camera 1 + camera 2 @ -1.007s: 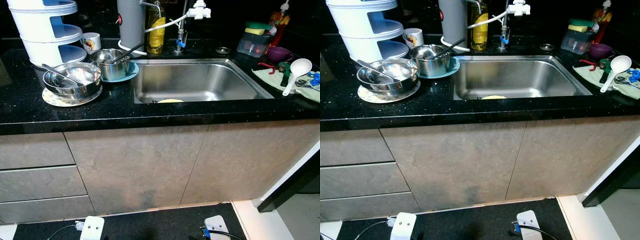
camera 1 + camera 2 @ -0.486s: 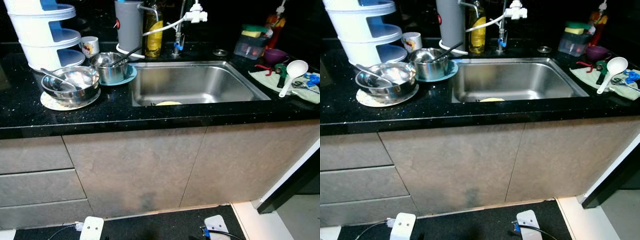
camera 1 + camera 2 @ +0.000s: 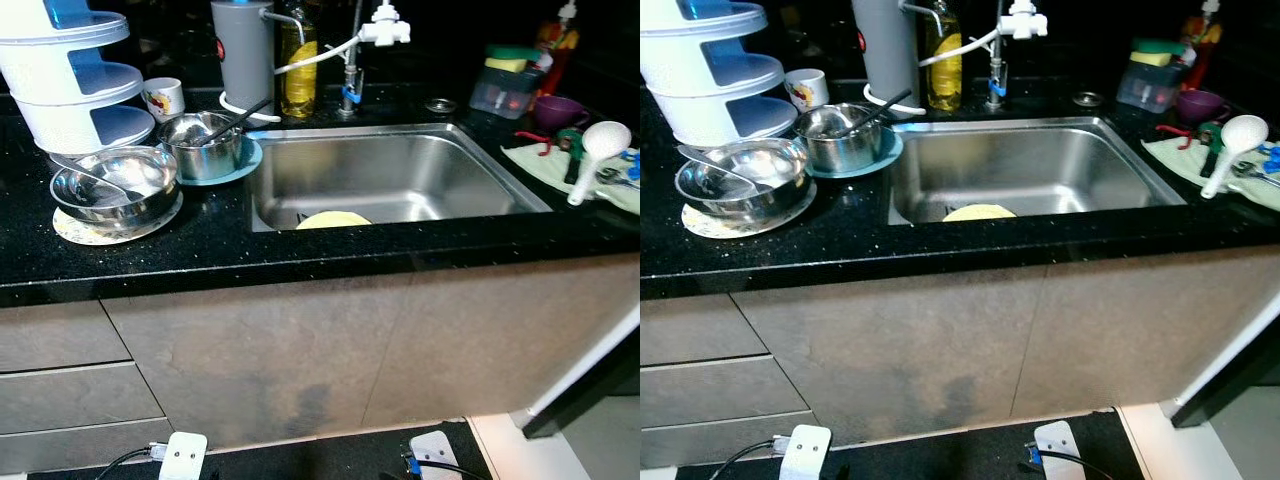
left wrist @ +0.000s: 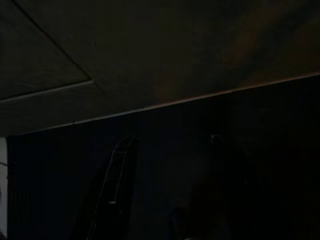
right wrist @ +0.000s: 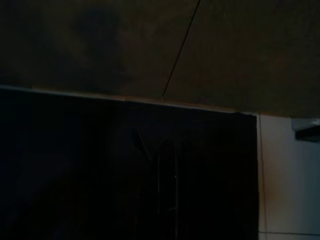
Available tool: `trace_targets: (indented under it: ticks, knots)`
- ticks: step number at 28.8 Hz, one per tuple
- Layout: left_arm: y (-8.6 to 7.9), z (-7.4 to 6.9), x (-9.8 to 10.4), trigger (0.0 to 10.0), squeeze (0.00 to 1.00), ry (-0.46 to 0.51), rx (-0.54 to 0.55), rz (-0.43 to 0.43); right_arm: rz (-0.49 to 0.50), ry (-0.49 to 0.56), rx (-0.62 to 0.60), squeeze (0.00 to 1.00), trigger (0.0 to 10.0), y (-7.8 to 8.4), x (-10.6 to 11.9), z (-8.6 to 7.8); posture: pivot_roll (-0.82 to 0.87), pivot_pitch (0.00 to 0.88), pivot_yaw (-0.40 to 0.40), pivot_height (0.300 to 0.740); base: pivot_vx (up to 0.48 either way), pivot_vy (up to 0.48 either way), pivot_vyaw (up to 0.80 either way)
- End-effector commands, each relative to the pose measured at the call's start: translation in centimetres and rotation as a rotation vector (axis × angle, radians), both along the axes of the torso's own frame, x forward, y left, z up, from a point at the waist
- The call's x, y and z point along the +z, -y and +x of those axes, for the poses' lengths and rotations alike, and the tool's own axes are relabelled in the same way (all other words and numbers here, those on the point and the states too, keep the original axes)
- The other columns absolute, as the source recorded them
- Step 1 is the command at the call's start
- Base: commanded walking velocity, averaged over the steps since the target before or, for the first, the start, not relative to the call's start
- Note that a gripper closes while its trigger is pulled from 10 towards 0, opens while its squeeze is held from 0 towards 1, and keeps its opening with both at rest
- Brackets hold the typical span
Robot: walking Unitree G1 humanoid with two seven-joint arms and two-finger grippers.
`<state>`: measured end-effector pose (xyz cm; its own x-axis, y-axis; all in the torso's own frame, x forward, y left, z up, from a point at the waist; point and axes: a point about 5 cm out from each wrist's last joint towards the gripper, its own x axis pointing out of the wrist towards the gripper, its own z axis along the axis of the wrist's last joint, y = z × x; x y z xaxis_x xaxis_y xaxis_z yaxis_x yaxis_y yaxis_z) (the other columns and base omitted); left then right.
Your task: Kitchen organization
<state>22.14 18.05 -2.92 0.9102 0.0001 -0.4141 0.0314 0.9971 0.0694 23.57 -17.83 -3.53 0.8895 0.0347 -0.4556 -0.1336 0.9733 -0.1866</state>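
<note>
Speckled black counter (image 3: 230, 240), steel sink (image 3: 390, 170).

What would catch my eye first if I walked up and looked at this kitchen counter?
Most likely the big steel sink set in the black speckled counter, with a yellow plate lying at its near edge. To its left stand stacked steel bowls with a spoon in them and a small steel pot on a teal plate, before a white tiered rack. At far right a white ladle rests on a cloth.
</note>
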Motion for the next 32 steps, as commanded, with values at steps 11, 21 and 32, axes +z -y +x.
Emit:
trace_targets:
  ticks: [11, 21, 32]
  knots:
    - [-0.2, -0.4, -0.2, 10.0, 0.0, -0.019, -0.002, -0.004, 0.007, -0.026, -0.032, 0.0, 10.0, 0.5, -0.6, -0.9, -0.02, 0.188, -0.018, 0.74, 0.352, 0.0, 0.0]
    - [-0.2, -0.6, -0.3, 10.0, 0.0, -0.018, -0.002, -0.004, 0.007, -0.032, -0.032, 0.0, 10.0, 0.6, -0.7, -1.1, -0.02, 0.189, -0.017, 0.74, 0.329, 0.0, 0.0]
    - [-2.6, -5.8, -3.5, 10.0, 0.0, -0.217, 0.163, 0.062, -0.086, -0.253, -0.016, 0.0, 10.0, 3.0, -3.1, -4.4, -0.01, 0.194, -0.026, 0.74, 0.0, 0.0, 0.0]
